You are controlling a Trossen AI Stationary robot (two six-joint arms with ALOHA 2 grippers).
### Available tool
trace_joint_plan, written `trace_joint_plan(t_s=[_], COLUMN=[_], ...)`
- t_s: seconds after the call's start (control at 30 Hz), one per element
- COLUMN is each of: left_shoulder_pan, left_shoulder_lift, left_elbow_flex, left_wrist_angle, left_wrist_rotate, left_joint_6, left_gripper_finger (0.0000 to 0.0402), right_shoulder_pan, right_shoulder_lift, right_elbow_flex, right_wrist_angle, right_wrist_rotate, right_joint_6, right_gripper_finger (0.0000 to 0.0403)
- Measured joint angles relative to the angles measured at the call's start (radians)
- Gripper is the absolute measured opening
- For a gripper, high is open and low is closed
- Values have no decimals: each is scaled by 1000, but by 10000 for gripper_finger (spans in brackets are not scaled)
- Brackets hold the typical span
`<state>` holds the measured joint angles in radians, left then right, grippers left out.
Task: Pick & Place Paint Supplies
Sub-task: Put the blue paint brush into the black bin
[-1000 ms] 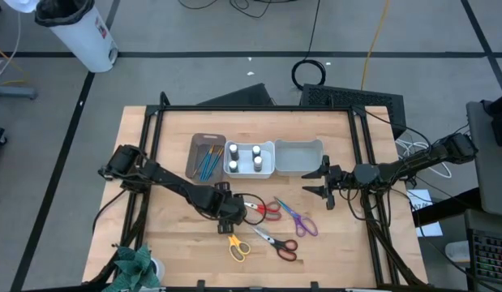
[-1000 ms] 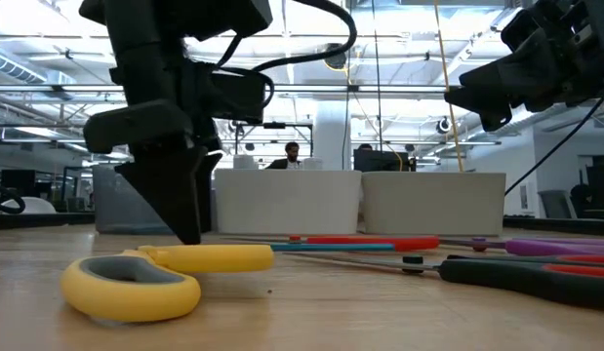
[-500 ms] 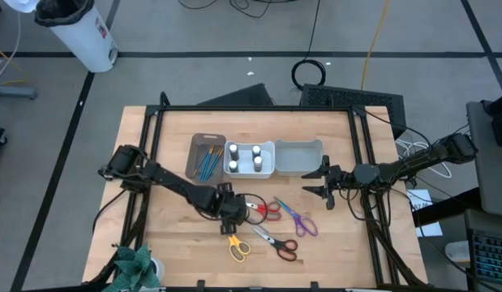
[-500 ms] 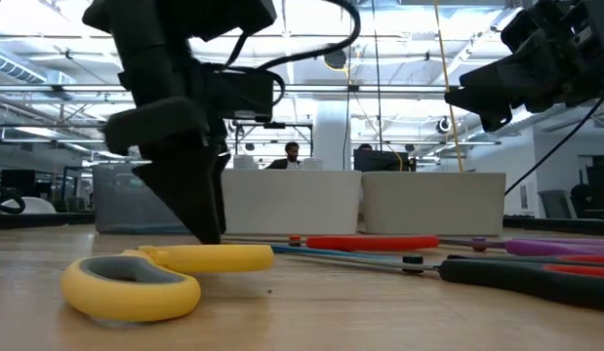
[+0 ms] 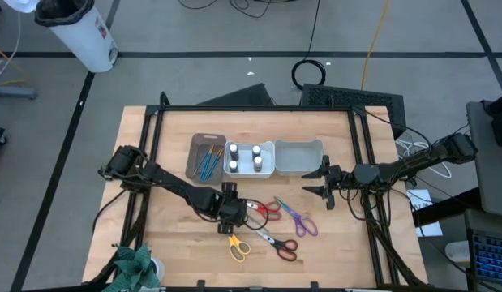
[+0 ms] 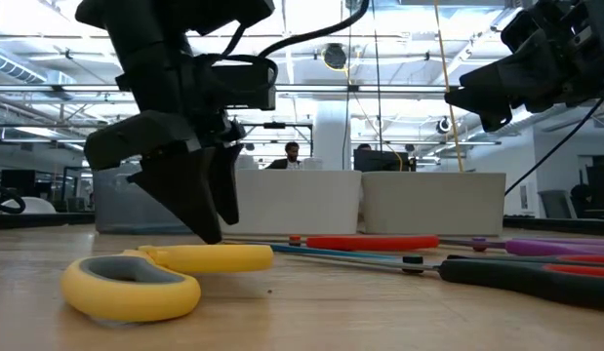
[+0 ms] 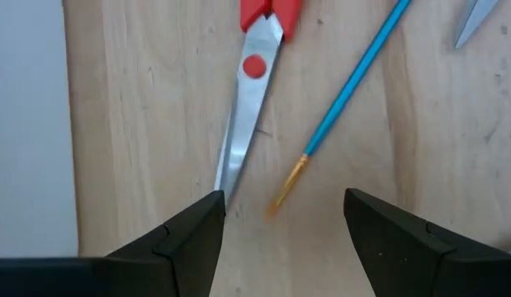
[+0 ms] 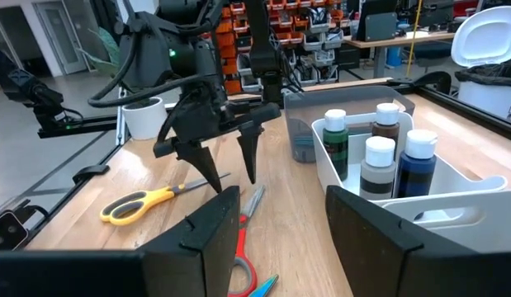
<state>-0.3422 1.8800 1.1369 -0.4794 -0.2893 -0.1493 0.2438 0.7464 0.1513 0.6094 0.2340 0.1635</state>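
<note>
We see a wooden table (image 5: pixel 169 162) with a black frame. On it, in a row, stand a brown bin (image 5: pixel 206 156), a white bin (image 5: pixel 249 159) and a grey bin (image 5: pixel 298 157). In front of them lie red scissors (image 5: pixel 265 209), purple scissors (image 5: pixel 299 219), yellow scissors (image 5: pixel 237 246), and black-and-red scissors (image 5: pixel 278 245). A teal brush (image 7: pixel 354 74) lies beside the red scissors' blade.

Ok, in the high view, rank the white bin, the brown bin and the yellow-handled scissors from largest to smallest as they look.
1. white bin
2. brown bin, slightly narrower than the white one, so close
3. yellow-handled scissors, clearly the smallest
</note>
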Motion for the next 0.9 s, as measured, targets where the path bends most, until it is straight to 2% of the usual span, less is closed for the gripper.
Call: trace_joint_plan(t_s=[0.23, 0.47, 0.63, 0.9], left_shoulder_pan=[0, 1, 1, 17], left_shoulder_lift=[0, -3, -3, -3], left_elbow_flex=[-57, -69, -70, -70], left_wrist_angle=[166, 165, 159, 131], left_wrist_rotate=[79, 126, 145, 258], left_joint_6=[95, 59, -15, -180], left_gripper_finger=[255, 255, 255, 255], right_shoulder_pan=[0, 0, 0, 0], right_shoulder_lift=[0, 0, 0, 0], right_elbow_flex=[0, 0, 0, 0], right_wrist_angle=[0, 0, 0, 0], right_wrist_rotate=[0, 0, 0, 0], right_joint_6=[0, 0, 0, 0], right_gripper_finger=[171, 171, 171, 171])
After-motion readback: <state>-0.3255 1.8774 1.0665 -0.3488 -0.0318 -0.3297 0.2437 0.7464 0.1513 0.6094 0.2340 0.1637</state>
